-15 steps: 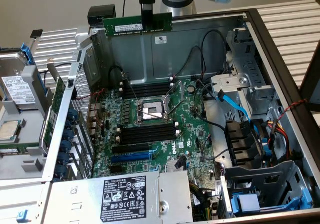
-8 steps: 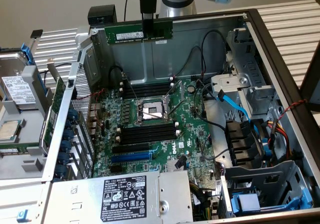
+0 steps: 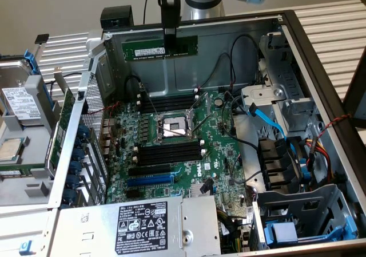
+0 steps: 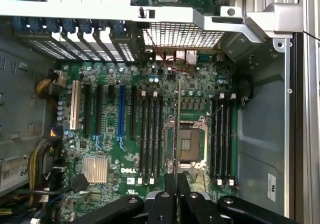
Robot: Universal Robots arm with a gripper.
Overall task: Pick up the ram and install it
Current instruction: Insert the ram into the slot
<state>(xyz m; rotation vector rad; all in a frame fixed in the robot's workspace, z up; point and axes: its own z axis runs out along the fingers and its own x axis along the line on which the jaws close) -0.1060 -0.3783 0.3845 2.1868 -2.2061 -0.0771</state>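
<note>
Item: ram (image 3: 143,48), green stick, hanging level well above the CPU socket (image 3: 173,128), the gripper (image 3: 170,46) clenching it near mid-length. Hazard: going down tilted or off-line from the memory slots (image 3: 168,103) flanking that socket is risking a jammed edge.

The ram (image 3: 143,46) is matt green board with a white paper label (image 3: 150,52); the case (image 3: 189,74) is dull grey sheet metal, the slots (image 3: 168,152) black plastic.
</note>
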